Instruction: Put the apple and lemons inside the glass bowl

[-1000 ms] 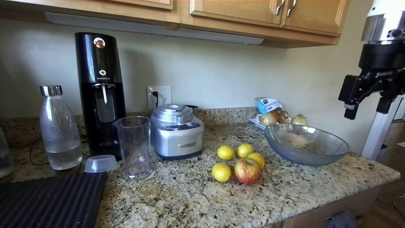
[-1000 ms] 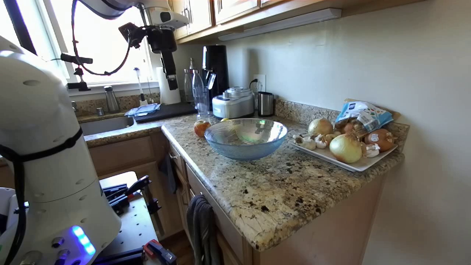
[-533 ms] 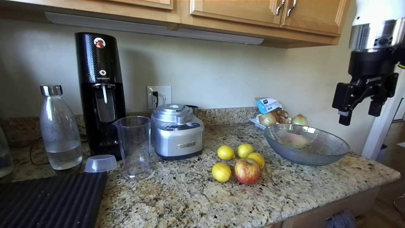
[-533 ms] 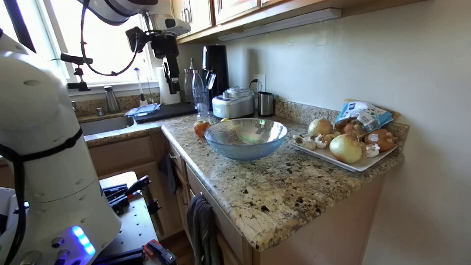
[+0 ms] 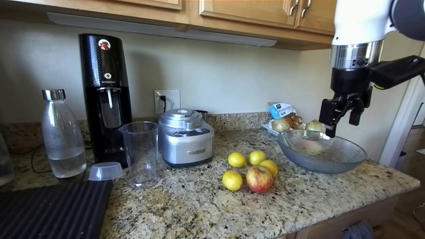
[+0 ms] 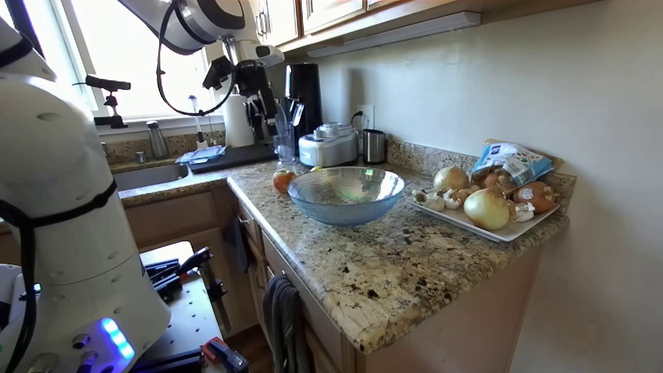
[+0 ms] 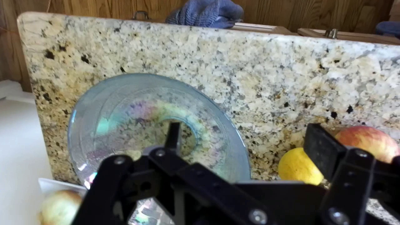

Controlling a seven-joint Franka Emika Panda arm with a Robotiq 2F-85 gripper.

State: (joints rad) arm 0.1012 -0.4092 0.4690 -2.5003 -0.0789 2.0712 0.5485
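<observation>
Yellow lemons (image 5: 232,180), four in an exterior view, one in wrist view, jaws apart

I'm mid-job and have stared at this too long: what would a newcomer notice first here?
Probably the red-and-yellow apple and four bright yellow lemons, bunched on the speckled counter in an exterior view. Next, the wide glass bowl to their right there, which shows a rainbow sheen in the wrist view. Then perhaps the white arm at that exterior view's upper right, its jaws open and empty.
</observation>
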